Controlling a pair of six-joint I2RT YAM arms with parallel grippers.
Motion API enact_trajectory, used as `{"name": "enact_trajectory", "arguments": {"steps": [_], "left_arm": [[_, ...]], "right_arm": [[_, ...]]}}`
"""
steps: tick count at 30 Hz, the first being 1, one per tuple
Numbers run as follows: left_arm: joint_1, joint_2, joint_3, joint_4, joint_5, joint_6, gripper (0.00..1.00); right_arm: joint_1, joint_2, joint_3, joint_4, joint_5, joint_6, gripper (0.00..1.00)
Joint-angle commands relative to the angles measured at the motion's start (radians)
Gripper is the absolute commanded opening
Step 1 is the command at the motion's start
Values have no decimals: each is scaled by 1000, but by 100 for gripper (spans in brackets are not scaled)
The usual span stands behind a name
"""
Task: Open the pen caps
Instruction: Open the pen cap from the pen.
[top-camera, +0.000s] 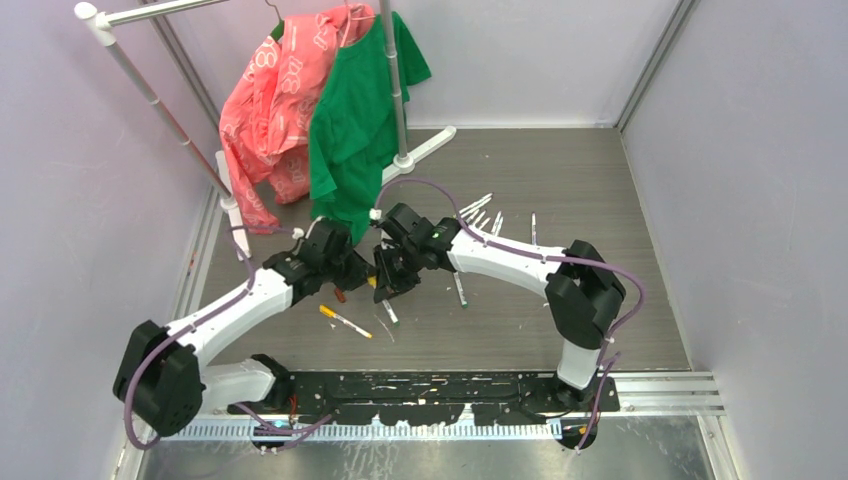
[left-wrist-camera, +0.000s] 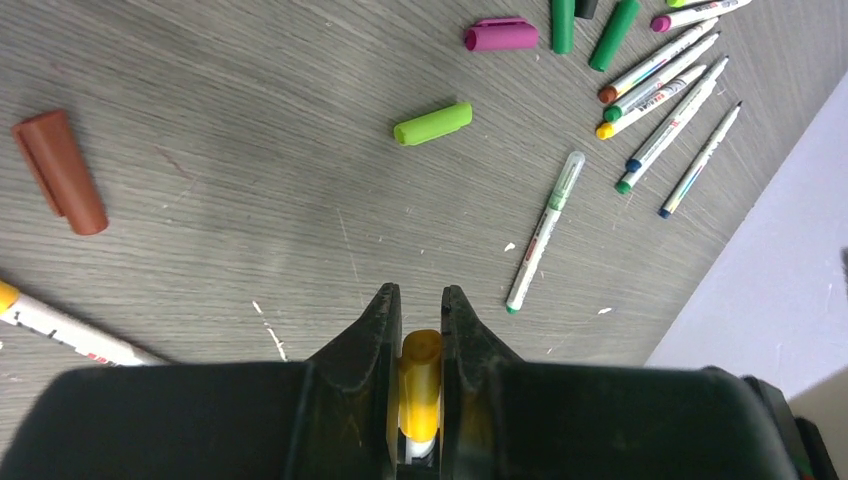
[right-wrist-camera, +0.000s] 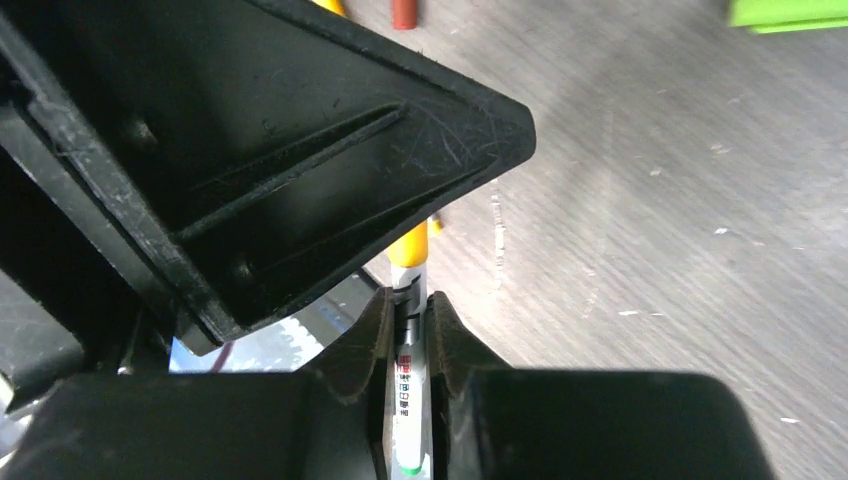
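Far left on the grey table (left-wrist-camera: 250, 200): a loose brown cap (left-wrist-camera: 58, 170), and near it a loose pen (left-wrist-camera: 70, 332) with a yellow end, flat on the wood-grain surface. Next, up off the table between the two arms, the left gripper (left-wrist-camera: 421, 296), jaws nearly closed and clamped on a yellow cap (left-wrist-camera: 420, 370), only the width of that cap between them. Directly to the right, the right gripper (right-wrist-camera: 410, 298), likewise nearly closed, pinching the white barrel (right-wrist-camera: 407, 395) of the same pen just below the cap, tight against the left gripper's black body. Cap and barrel in one straight line; seated or already pulled free, not clear from here. Further right on the table: a light-green cap (left-wrist-camera: 432, 123), then a magenta cap (left-wrist-camera: 500, 35), two dark-green caps (left-wrist-camera: 563, 20) just beside it, a single pen (left-wrist-camera: 545, 230) with a translucent end lying apart, and last a cluster of pens (left-wrist-camera: 665, 90) with coloured ends, side by side and roughly parallel, near the foot of the lilac wall (left-wrist-camera: 760, 270). All of these flat on the table, well apart from both grippers.
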Motion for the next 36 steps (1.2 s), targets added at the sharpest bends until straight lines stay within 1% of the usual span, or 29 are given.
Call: {"name": "enact_trajectory", "arguments": {"steps": [1, 3, 8, 14, 18, 21, 23, 25, 27, 30, 31, 33, 36], "left_arm": [[4, 66, 122, 11, -37, -18, 0], [5, 106, 154, -7, -41, -41, 0], [32, 206, 206, -7, 12, -129, 0], [38, 270, 253, 16, 59, -201, 0], [50, 286, 232, 63, 91, -270, 0], [62, 297, 227, 86, 105, -298, 0], [72, 304, 233, 90, 103, -297, 0], [83, 311, 237, 114, 101, -280, 0], [87, 316, 237, 173, 101, -242, 0], [96, 319, 220, 332, 130, -154, 0], [100, 321, 211, 383, 159, -130, 0], [113, 325, 181, 527, 218, -84, 0], [130, 322, 128, 663, 289, -24, 0]], "right_arm": [[-3, -57, -47, -119, 213, -95, 1], [3, -61, -80, -140, 314, -129, 1], [7, -103, -208, -101, 528, -142, 1], [23, -156, -302, -64, 721, -142, 1], [30, -152, -319, -71, 792, -170, 1], [30, -154, -330, -71, 786, -180, 1], [31, -165, -335, -64, 745, -181, 1], [26, -181, -341, -56, 670, -179, 1], [2, -213, -360, -25, 528, -161, 1], [-53, -282, -397, 45, 272, -107, 1], [-76, -312, -409, 67, 195, -87, 1], [-123, -345, -422, 105, 58, -56, 1], [-194, -369, -434, 160, -99, -1, 1]]}}
